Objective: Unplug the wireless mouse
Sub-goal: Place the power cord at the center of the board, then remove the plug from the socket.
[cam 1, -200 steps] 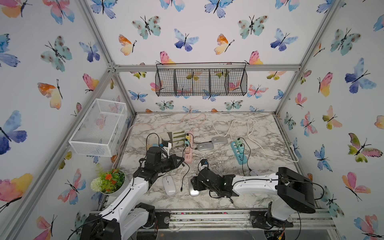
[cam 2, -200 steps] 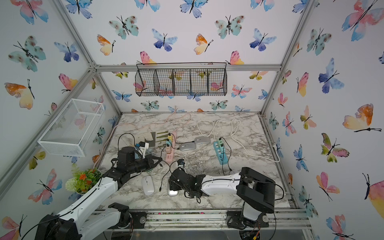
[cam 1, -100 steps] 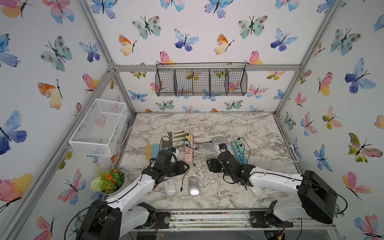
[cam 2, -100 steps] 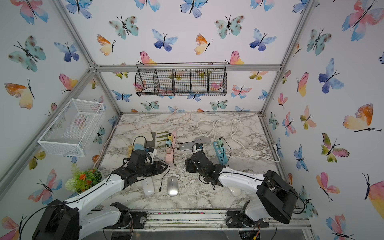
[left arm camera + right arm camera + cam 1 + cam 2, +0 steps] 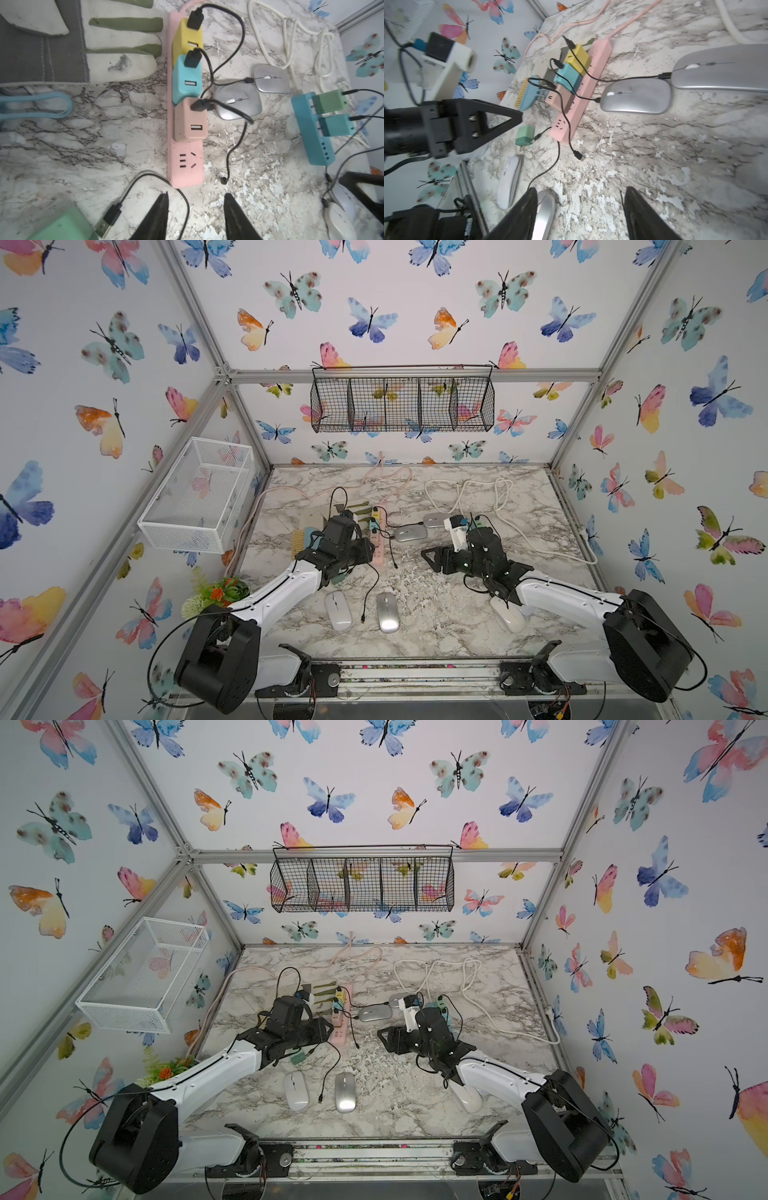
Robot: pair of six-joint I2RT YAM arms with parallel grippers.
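Observation:
Two silver mice (image 5: 236, 104) (image 5: 272, 80) lie beside the pink power strip (image 5: 185, 164). Black cables run from both to the yellow and teal chargers on it. They also show in the right wrist view, mice (image 5: 636, 96) (image 5: 724, 68). At the front lie a white mouse (image 5: 337, 610) and a silver mouse (image 5: 387, 612) with no cable in them. My left gripper (image 5: 196, 199) is open just off the strip's near end, over a loose black cable (image 5: 110, 216). My right gripper (image 5: 581, 193) is open above bare marble, its fingers (image 5: 432, 560) pointing toward the strip.
A loose green charger (image 5: 525, 135) lies near the strip's end. A blue power strip (image 5: 311, 128) with two chargers sits to the right, and another white mouse (image 5: 507, 614) lies under the right arm. Gloves (image 5: 116, 49), a blue brush (image 5: 529, 93) and a plant (image 5: 216, 593) sit at the left.
My right gripper has left the front silver mouse and moved back toward the middle. My left gripper has opened and shifted toward the pink strip's near end.

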